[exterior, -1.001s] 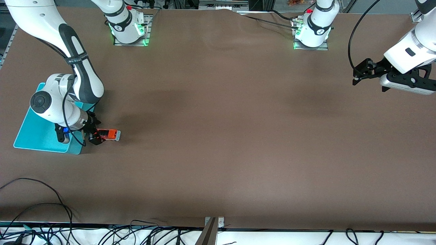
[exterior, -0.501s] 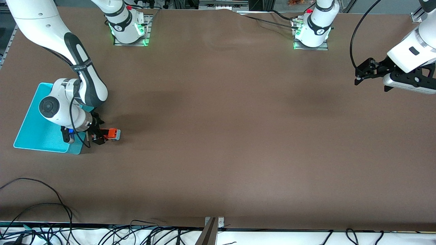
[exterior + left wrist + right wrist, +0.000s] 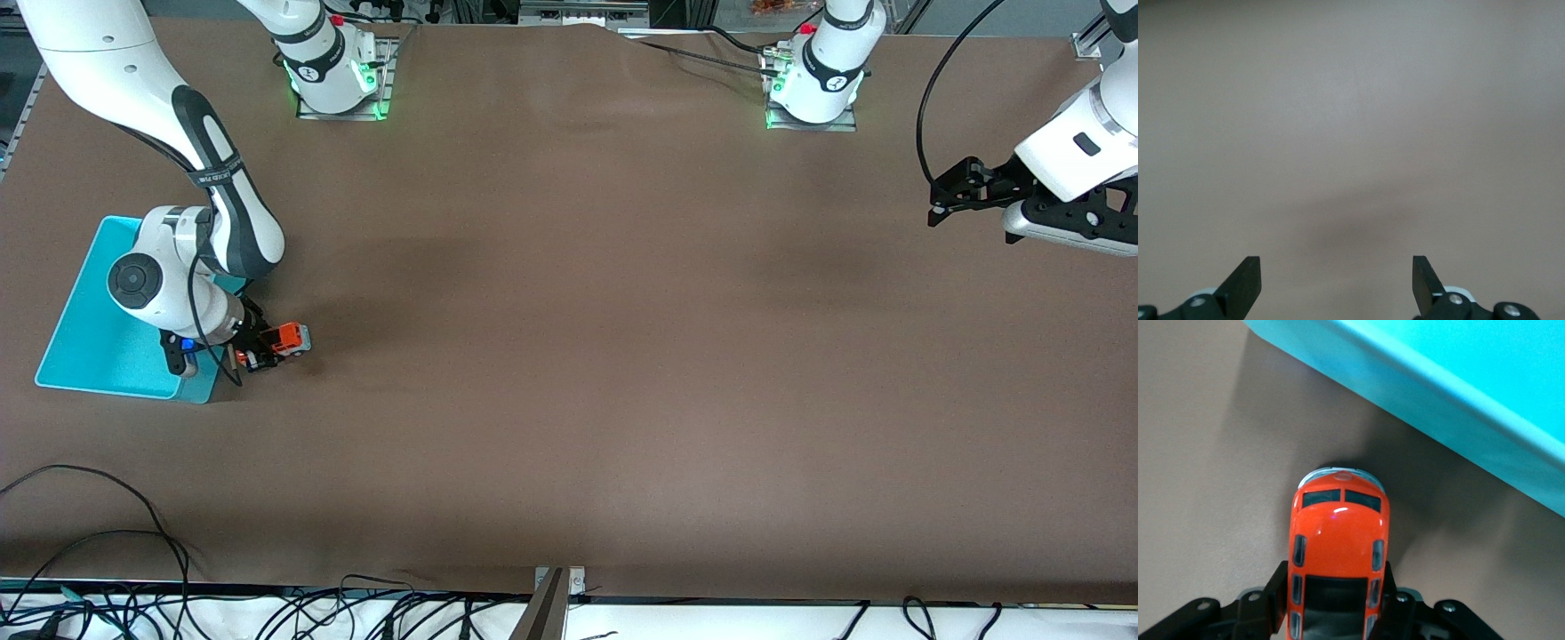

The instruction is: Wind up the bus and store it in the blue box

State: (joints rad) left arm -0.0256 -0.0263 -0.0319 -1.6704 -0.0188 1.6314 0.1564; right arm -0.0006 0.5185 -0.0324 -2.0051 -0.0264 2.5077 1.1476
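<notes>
Gripping the small toy bus (image 3: 1338,547) with its orange-red top, dark roof panel and light-grey front, the right end effector (image 3: 253,354) has its two black fingers (image 3: 1265,600) closed on the sides of the rear part. The bus sits low at the brown tabletop (image 3: 578,356), slightly tilted, and whether its wheels touch the surface I cannot tell. The turquoise plastic box (image 3: 89,351), rectangular and without lid, lies just beside the right end effector, and the bus is outside its wall (image 3: 1438,400). I judge that the grasp is made, but the winding is perhaps not finished and the storing is still left. The left end effector (image 3: 1337,283) waits with fingers wide apart and empty, over bare tabletop at the left arm's end.
</notes>
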